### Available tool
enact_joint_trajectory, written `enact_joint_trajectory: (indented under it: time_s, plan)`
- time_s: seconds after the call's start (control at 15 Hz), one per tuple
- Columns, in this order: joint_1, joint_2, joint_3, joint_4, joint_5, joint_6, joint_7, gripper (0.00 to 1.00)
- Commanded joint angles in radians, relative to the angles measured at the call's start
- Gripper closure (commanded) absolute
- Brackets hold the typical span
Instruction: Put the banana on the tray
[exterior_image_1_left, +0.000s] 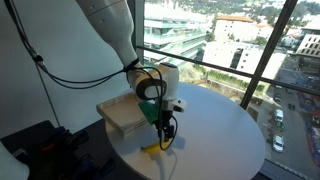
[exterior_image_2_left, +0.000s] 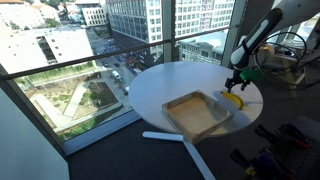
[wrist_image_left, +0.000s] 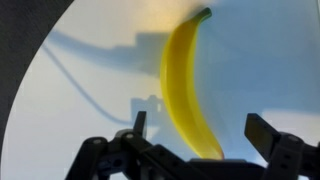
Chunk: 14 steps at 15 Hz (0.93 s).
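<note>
The banana (wrist_image_left: 185, 85) is small, curved and yellow and lies on the round white table; it also shows in both exterior views (exterior_image_1_left: 152, 148) (exterior_image_2_left: 233, 99). My gripper (wrist_image_left: 200, 130) is open, with one finger on each side of the banana, just above it (exterior_image_1_left: 166, 128) (exterior_image_2_left: 237, 82). The jaws do not touch the banana. The tray (exterior_image_2_left: 197, 113) is square, tan and shallow and sits on the table beside the banana (exterior_image_1_left: 124, 116). The tray holds nothing.
The round white table (exterior_image_1_left: 220, 130) (exterior_image_2_left: 170, 85) stands by large windows. Black cables (exterior_image_1_left: 60, 78) hang from the arm. The table edge runs close to the banana and the tray (exterior_image_2_left: 194, 117).
</note>
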<state>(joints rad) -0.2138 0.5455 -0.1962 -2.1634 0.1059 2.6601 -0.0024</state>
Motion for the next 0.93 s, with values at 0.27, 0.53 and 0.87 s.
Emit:
enact_joint_trajectory:
  time_s: [0.27, 0.53, 0.87]
  plan:
    - [-0.007, -0.002, 0.008, -0.003, -0.012, 0.018, 0.011, 0.00]
    - [-0.007, 0.007, 0.009, -0.008, -0.013, 0.048, 0.010, 0.00]
    - [-0.006, 0.037, 0.005, -0.010, -0.016, 0.106, 0.013, 0.00]
